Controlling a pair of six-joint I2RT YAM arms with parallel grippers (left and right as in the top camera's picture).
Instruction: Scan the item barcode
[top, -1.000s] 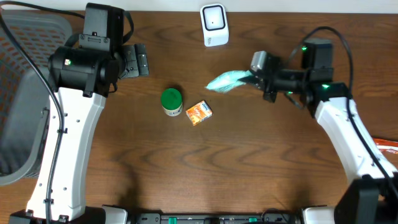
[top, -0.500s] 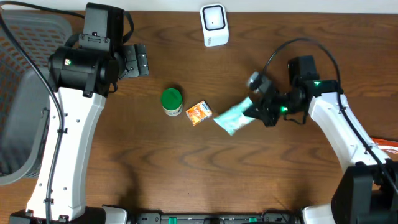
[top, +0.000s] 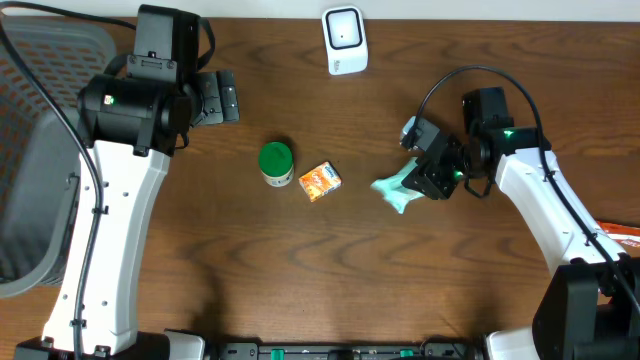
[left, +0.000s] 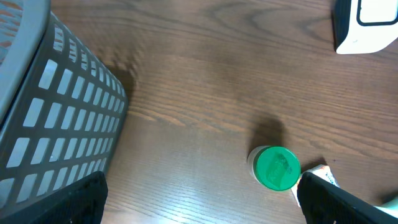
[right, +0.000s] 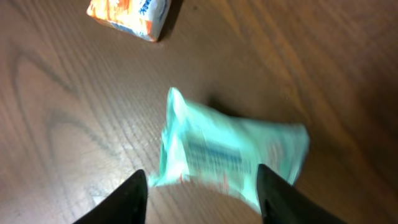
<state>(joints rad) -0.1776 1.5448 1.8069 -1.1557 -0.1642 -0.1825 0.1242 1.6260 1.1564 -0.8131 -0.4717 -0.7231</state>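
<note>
Black right claw (right: 202, 177): jaws partly apart, gripping nothing; one fingertip (right: 137, 186) stands to each side of the pouch's near edge.
Position of pouch (right: 230, 152): teal, in the air over the wood table (top: 330, 270), just ahead of the claw's tips. Whether it touches them cannot be told.
Pouch axis: long side runs crosswise to the fingers, one crimped end on the side of the orange packet (top: 320, 181).
Pouch print: dark blue lines, blurred, unreadable.
Packet lettering: blue, too small to read.
Green-lidded jar (top: 275, 160): just beside the packet, on its far side from the claw.
White scanner (top: 343, 40): table's far edge, well apart from the pouch.
Left claw (left: 202, 183): wide open, empty, near the grey basket (left: 43, 124).
</note>
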